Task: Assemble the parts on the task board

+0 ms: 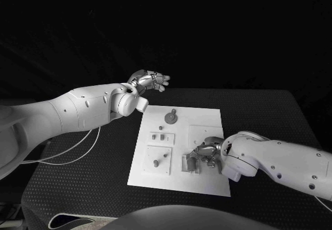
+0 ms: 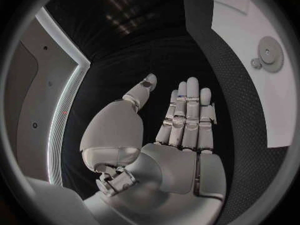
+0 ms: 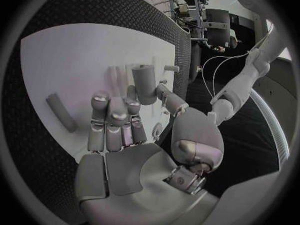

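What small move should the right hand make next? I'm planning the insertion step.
Probably carry the grey cylinder to its seat: the right hand pinches it above the task board, while the left hand hangs flat and empty past the far edge.

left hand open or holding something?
Open. In the left wrist view the left hand has its fingers straight and apart with nothing in the palm; the head view shows it raised beyond the white board.

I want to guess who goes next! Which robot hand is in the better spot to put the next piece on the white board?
Probably the right hand: it sits low over the task board with a grey cylinder part at its fingertips. The left hand is open, raised beyond the board's far edge.
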Robot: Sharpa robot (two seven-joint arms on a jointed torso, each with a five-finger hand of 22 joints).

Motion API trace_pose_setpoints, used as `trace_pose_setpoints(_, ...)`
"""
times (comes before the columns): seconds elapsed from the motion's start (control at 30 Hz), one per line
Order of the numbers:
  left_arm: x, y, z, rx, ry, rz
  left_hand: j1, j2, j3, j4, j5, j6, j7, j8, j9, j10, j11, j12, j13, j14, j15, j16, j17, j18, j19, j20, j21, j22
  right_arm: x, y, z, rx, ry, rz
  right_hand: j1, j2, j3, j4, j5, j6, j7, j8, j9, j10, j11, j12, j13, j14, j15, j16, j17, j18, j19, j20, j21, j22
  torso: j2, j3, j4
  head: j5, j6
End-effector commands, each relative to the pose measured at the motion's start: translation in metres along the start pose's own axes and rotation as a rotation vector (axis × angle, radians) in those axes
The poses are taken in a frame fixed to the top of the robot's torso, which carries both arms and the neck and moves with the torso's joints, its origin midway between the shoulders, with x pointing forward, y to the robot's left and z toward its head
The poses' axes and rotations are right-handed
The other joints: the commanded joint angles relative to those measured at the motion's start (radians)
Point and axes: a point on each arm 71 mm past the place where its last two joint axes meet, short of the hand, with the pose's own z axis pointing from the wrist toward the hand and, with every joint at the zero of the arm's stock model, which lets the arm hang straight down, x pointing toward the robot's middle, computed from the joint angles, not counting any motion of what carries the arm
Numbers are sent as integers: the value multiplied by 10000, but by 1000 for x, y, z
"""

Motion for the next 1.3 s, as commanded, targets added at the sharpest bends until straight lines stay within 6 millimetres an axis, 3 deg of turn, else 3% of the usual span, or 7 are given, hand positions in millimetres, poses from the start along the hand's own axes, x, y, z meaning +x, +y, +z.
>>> trace_pose_setpoints(0.03,3,-1,1,73,131,-82,-39,21,-13,33,20,-78,16,65,-13,-51,15,69,15,58,30,-41,16,110,35,55,-37,13,3,-2,2,51,108,-88,-181,4,-46,41,-10,58,37,-40,-11,18,-16,-65,19,-23,-36,23,-16,233,-74,13,30,-21,3,-3,9,20,-23)
trace_pose_setpoints(0.37,1,-1,0,61,99,-73,-44,23,-13,40,20,-85,18,64,-16,-58,16,78,15,58,31,-46,22,110,36,55,-42,18,4,-1,3,16,113,-147,-560,-160,-317,138,-11,14,51,-70,2,-17,-3,-99,66,-44,-29,14,-29,233,-93,11,48,-42,0,-8,8,61,-56)
trace_pose_setpoints(0.77,1,-1,0,71,111,-78,-47,21,-13,45,20,-91,22,62,-19,-66,16,89,16,58,31,-51,30,110,37,55,-49,23,7,-1,3,9,365,-469,-828,-421,-948,-116,-8,-155,94,-156,20,-169,38,-191,126,-160,2,-27,-38,233,-228,-6,26,-81,1,-8,-7,103,-101)
trace_pose_setpoints(1.13,1,-1,0,60,99,-74,-35,15,-7,42,22,-120,15,50,-27,-78,16,105,16,57,31,-60,42,110,38,54,-58,31,6,1,2,-94,173,-619,-613,-335,-938,-243,-7,-168,98,-160,40,-190,42,-203,151,-188,9,-30,-40,233,-265,-18,18,-102,9,0,0,109,-126)
trace_pose_setpoints(1.17,1,-1,0,60,93,-72,-34,17,-6,43,23,-118,15,51,-27,-78,16,107,17,57,31,-61,43,110,38,54,-59,32,6,1,2,-133,130,-662,-441,-111,-828,-282,-8,-148,89,-148,49,-176,34,-198,157,-183,4,-26,-40,233,-259,-33,21,-108,7,1,-3,109,-129)
trace_pose_setpoints(1.3,1,-1,0,60,96,-73,-34,20,-4,45,23,-113,15,55,-26,-81,17,111,17,58,31,-63,46,110,39,54,-61,34,4,1,0,-401,-196,-886,-366,-77,-824,-346,-9,-140,92,-146,57,-163,37,-195,166,-179,6,-20,-40,233,-263,-27,29,-112,5,1,-2,108,-125)
